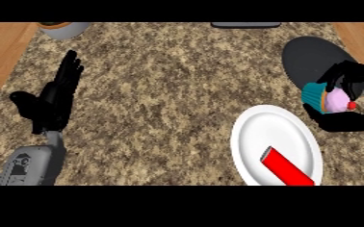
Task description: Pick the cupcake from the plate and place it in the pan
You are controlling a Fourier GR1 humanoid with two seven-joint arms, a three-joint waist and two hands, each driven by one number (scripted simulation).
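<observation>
The cupcake (328, 99), with a teal wrapper, pink frosting and a red top, lies tilted on its side in my right hand (344, 120), whose fingers and thumb curl round it. It hangs between the white plate (266, 130) and the dark pan (309, 55), over the pan's near edge. A red cylinder (286, 168) rests on the plate. My left hand (55, 98) stands open at the left, fingers up, holding nothing.
A grey bowl (64, 29) sits at the far left corner. A dark flat object (245, 25) lies at the far edge. Wooden strips (14, 43) border the speckled counter (171, 91) on both sides.
</observation>
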